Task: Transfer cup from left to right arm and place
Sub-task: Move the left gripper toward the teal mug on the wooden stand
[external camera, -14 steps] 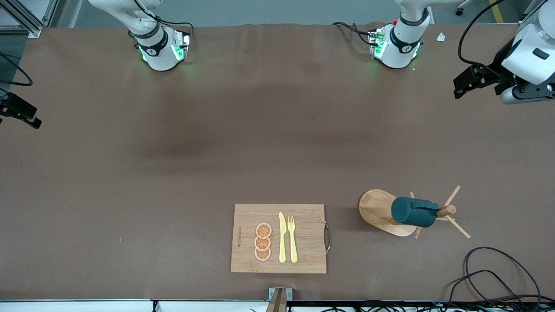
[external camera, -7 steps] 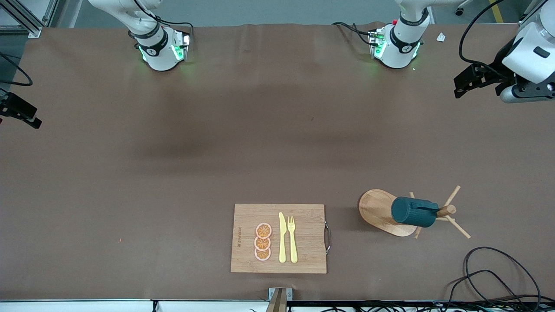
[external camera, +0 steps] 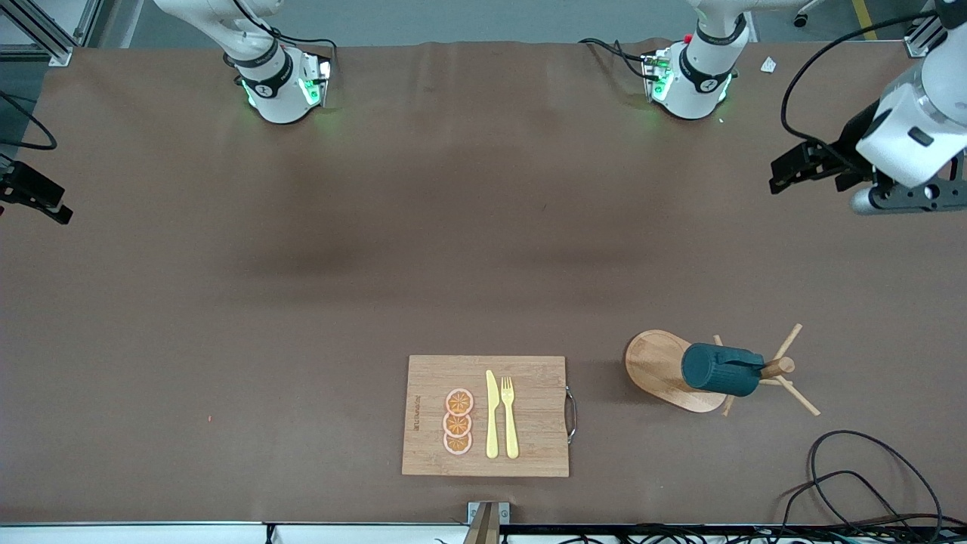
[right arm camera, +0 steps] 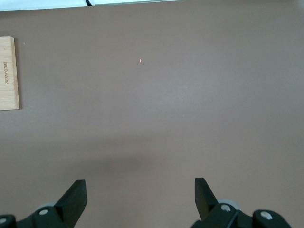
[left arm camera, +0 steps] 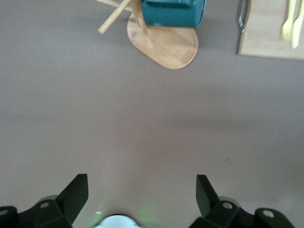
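Note:
The dark teal ribbed cup (external camera: 721, 369) hangs sideways on a peg of a wooden mug tree with an oval base (external camera: 656, 364), near the front camera at the left arm's end of the table. It also shows in the left wrist view (left arm camera: 173, 12). My left gripper (external camera: 903, 198) is up in the air over the table's end, well apart from the cup, open and empty (left arm camera: 141, 183). My right gripper (right arm camera: 140, 185) is open and empty over bare table; only a black part of its hand (external camera: 34, 196) shows in the front view.
A wooden cutting board (external camera: 529, 453) lies near the front camera at mid-table, with a yellow knife (external camera: 492, 415), a yellow fork (external camera: 510, 415) and orange slices (external camera: 458, 421) on it. Black cables (external camera: 854, 483) lie by the front corner near the mug tree.
The left hand has moved a little toward the mug tree and tilted. The cup, the tree and the right arm have not moved.

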